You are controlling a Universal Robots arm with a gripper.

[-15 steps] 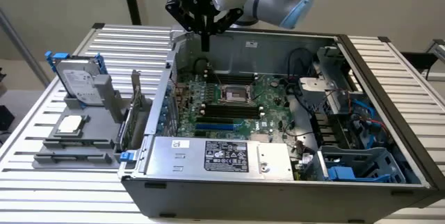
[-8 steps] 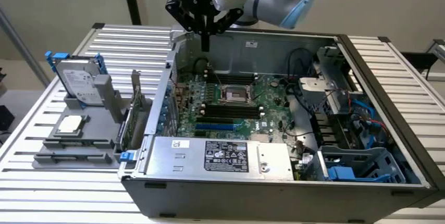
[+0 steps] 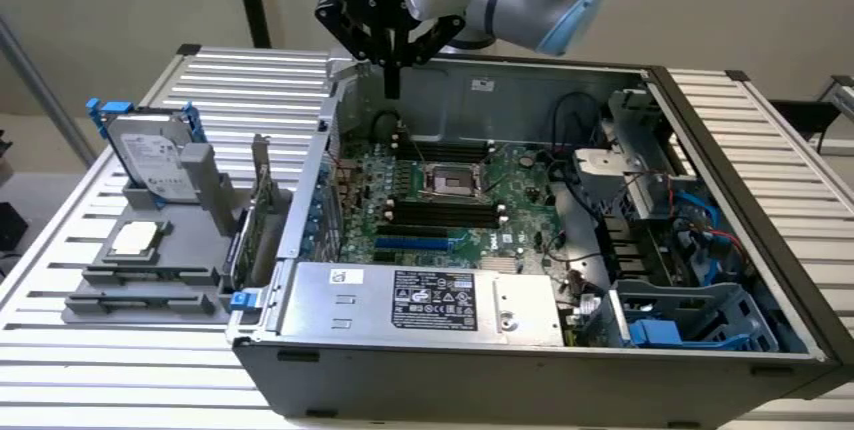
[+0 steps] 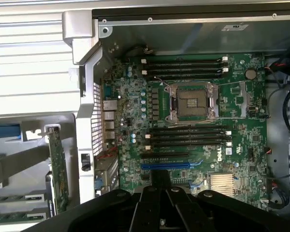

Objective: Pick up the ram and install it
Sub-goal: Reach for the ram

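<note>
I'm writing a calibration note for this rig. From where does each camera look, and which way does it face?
Exterior view: off the arm, raised, looking down at a slant into the open computer case; the arm and shut gripper show above the case's far wall.
Wrist view: on the wrist, looking straight down on the motherboard; the gripper shows close in front.
Shared: the motherboard's empty processor socket and black slots.

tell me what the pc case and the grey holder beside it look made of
pc case: likely sheet steel, matte grey; thin folded edges, punched vents.
grey holder: probably plastic, maybe 3D-printed; dull uniform grey, blocky slots.
</note>
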